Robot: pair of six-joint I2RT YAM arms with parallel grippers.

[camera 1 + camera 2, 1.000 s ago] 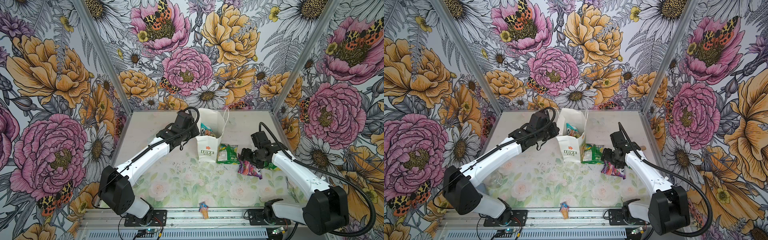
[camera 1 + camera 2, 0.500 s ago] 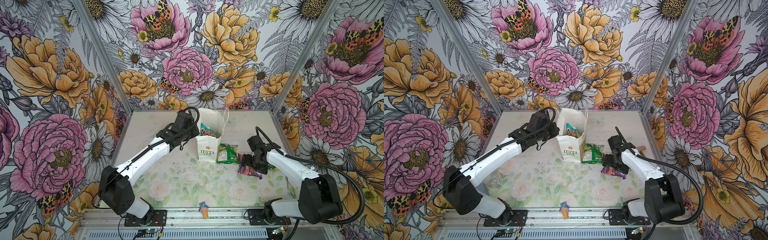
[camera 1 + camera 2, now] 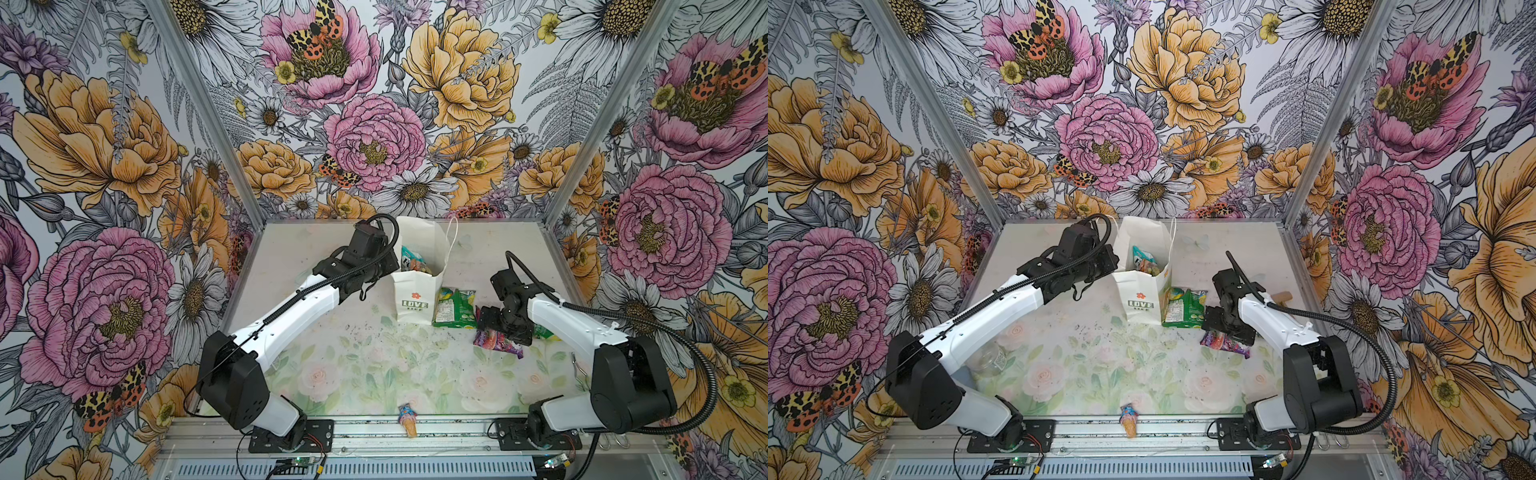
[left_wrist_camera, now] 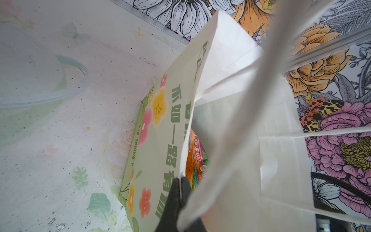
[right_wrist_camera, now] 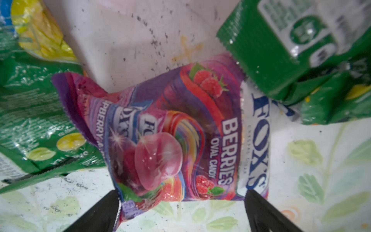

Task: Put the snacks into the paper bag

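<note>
The white paper bag [image 3: 417, 293] [image 3: 1139, 297] stands upright at the back middle, and several snacks [image 3: 413, 262] show inside it. My left gripper [image 4: 181, 179] is shut on the bag's rim [image 4: 188, 140], just beside an orange packet [image 4: 193, 158] inside. A purple berry packet [image 5: 170, 130] [image 3: 496, 343] lies flat on the table to the right of the bag. My right gripper [image 5: 181, 193] stands open low over it, one finger at each side of its near end. One green packet [image 3: 455, 309] [image 5: 30, 120] lies beside the bag. Another green packet [image 5: 281, 50] [image 3: 544, 332] is partly hidden under the right arm.
A small ice-cream-cone trinket [image 3: 407, 417] [image 3: 1128, 419] lies at the table's front edge. A clear glass jar [image 3: 986, 359] sits under the left arm. A small wooden piece [image 3: 1283, 297] lies by the right wall. The flowered walls close in the back and both sides.
The right gripper has opened wider and drawn in over the purple packet, the arm's base turning. The left arm and the bag have not moved.
</note>
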